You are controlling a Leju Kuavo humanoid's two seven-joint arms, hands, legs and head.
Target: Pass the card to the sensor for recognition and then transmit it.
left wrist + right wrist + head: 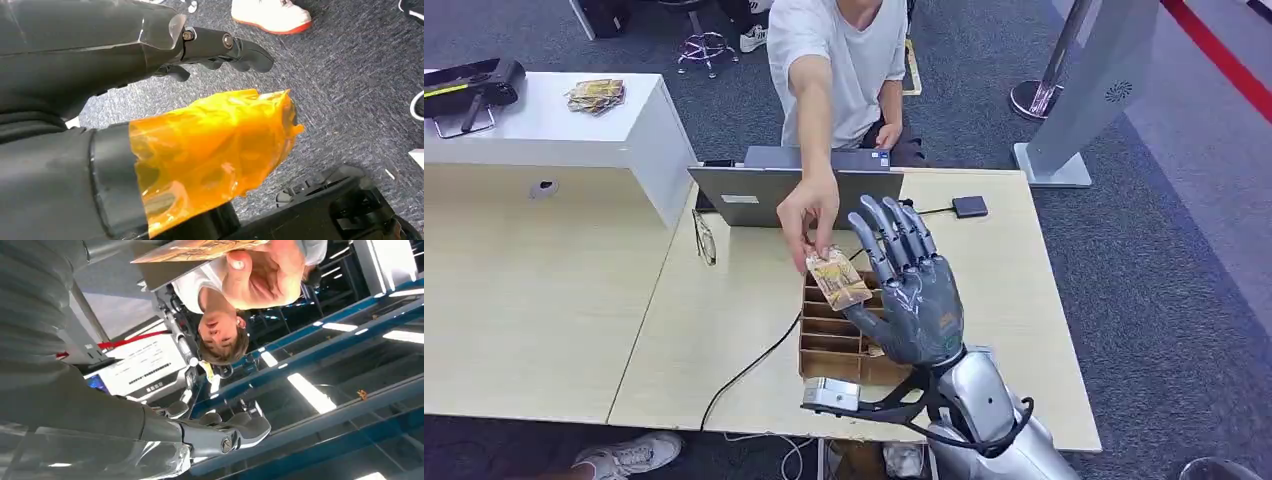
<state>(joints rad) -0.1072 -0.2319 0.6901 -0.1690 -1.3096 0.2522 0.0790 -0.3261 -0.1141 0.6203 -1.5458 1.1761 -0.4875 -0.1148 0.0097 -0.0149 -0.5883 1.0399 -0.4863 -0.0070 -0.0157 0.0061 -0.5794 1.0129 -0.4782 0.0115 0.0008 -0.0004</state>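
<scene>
You're watching the silver right hand (911, 290) spreading empty; a person's hand (809, 212) is pinching the tan patterned card (837, 279) beside it — handover not done yet.

Office or reception-type workspace: pale wood desks (534, 300), open laptop (764, 190), grey carpet floor (1164, 260), white counter (574, 125), stanchion post with red belt (1049, 70), long ceiling strip lights (312, 392).

No readable text — card (837, 278) print too small, screen (142, 371) lines blurred, no legible labels
</scene>
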